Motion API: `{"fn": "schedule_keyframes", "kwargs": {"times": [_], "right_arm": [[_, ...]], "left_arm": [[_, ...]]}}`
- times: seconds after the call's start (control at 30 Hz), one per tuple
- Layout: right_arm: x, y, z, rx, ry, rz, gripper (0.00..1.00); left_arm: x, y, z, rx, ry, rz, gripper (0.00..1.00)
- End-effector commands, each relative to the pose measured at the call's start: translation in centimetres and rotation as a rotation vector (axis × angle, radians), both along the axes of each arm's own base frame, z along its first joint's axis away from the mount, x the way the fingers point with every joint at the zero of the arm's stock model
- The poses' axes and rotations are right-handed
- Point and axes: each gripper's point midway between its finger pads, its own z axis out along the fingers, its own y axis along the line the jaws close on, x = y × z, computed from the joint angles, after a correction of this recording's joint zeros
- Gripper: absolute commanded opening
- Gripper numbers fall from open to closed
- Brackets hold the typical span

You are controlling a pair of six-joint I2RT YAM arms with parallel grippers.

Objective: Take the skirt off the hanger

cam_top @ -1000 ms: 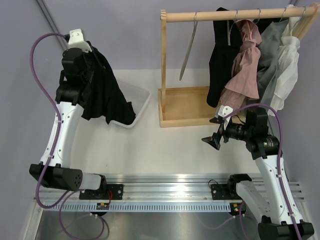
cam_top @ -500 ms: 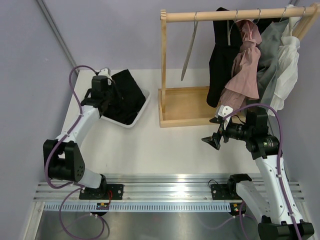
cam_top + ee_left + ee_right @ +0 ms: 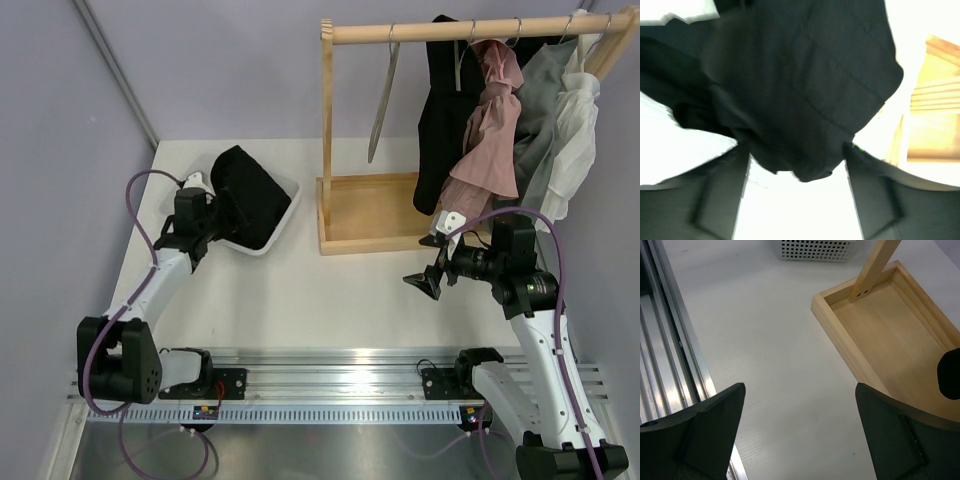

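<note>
The left fingers (image 3: pixel 715 200) and right fingers (image 3: pixel 705 430) stand spread.

The white worktop (image 3: pixel 300 300) carries a white basket (image 3: pixel 284 212) just ahead of the left end effector (image 3: pixel 218 218), and a wooden rack base (image 3: pixel 370 215) beyond the right end effector (image 3: pixel 428 255).

Likely lab: robot arms (image 3: pixel 152 285) on rail (image 3: pixel 330 375)
</note>
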Motion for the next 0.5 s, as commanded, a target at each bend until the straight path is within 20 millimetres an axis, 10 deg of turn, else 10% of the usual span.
{"fn": "schedule_keyframes", "kwargs": {"times": [0.0, 0.23, 0.47], "right_arm": [[0.3, -0.2, 0.3, -0.006, -0.019, -0.006, 1.0], [0.7, -0.1, 1.0, 0.028, 0.054, -0.037, 0.99], [4.4, -2.7, 4.7, 0.114, 0.027, -0.375, 0.99]], "left_arm": [[1.1, 0.8, 5.4, -0.019, -0.207, 0.018, 0.87], [-0.7, -1.3, 15.5, 0.01, -0.486, -0.18, 0.99], [-8.0, -5.4, 19.5, -0.053, -0.707, -0.471, 0.99]]}}
